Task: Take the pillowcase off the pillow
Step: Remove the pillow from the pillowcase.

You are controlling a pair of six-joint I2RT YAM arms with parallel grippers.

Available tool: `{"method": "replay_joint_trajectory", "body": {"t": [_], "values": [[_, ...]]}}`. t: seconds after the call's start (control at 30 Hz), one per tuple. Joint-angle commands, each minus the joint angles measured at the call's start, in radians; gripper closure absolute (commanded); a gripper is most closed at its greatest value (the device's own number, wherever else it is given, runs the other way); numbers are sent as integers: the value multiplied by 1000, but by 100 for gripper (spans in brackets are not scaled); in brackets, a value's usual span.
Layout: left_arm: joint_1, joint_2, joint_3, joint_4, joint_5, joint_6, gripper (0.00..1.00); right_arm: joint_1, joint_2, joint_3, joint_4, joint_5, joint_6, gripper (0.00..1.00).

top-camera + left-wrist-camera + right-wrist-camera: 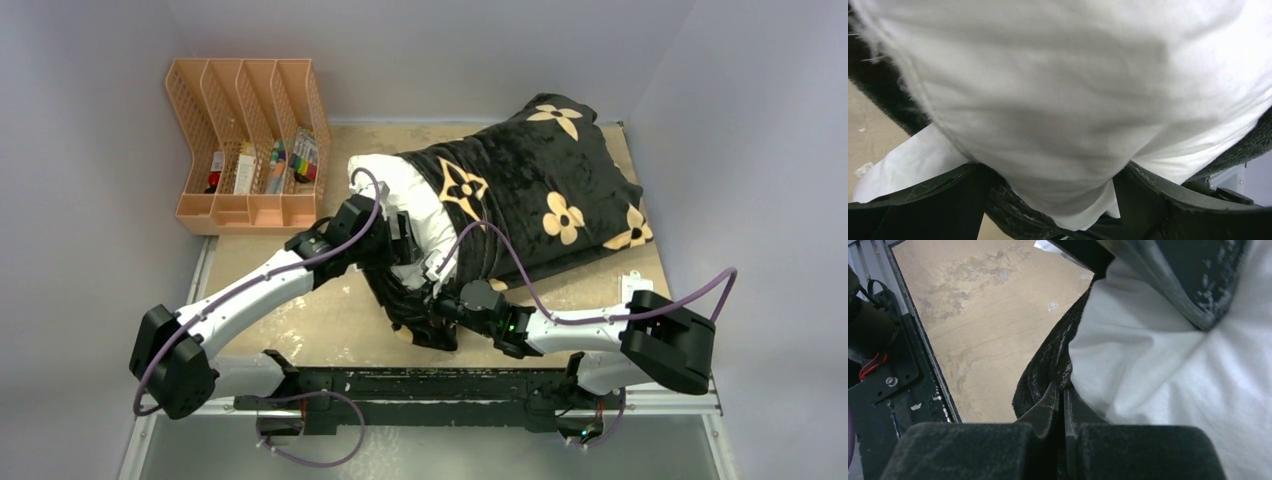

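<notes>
The black pillowcase [540, 190] with tan flower motifs lies across the right half of the table. The white pillow [415, 200] sticks out of its left end. My left gripper [405, 240] is at that bare end, open wide. In the left wrist view the pillow [1058, 90] bulges between its fingers [923, 200], with black plush [890, 100] at the sides. My right gripper [440, 300] is at the near side, shut on the pillowcase's edge. The right wrist view shows that plush hem [1048, 365] pinched in the shut gripper [1063, 390], beside the white pillow [1158, 370].
An orange file rack [250, 140] holding pens and small items stands at the back left. A small white object [632, 285] lies at the table's right edge. A black metal rail [430, 385] runs along the near edge. Grey walls close in on three sides.
</notes>
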Motion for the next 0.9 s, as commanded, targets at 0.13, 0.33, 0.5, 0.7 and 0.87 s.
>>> {"method": "replay_joint_trajectory", "body": {"t": [0.13,0.33,0.5,0.7,0.87], "values": [[3,10,-92,116,-22,4,18,17,4,24,110,-92,-27,100],[-1,152,-23,220,104,28,72,26,85,91,-10,-172,-109,99],[4,206,151,149,113,74,100,74,103,113,-139,-324,-293,95],[79,272,425,64,154,105,100,113,128,162,-369,-407,-366,99],[169,312,583,35,224,93,100,120,117,156,-444,-371,-358,100]]}}
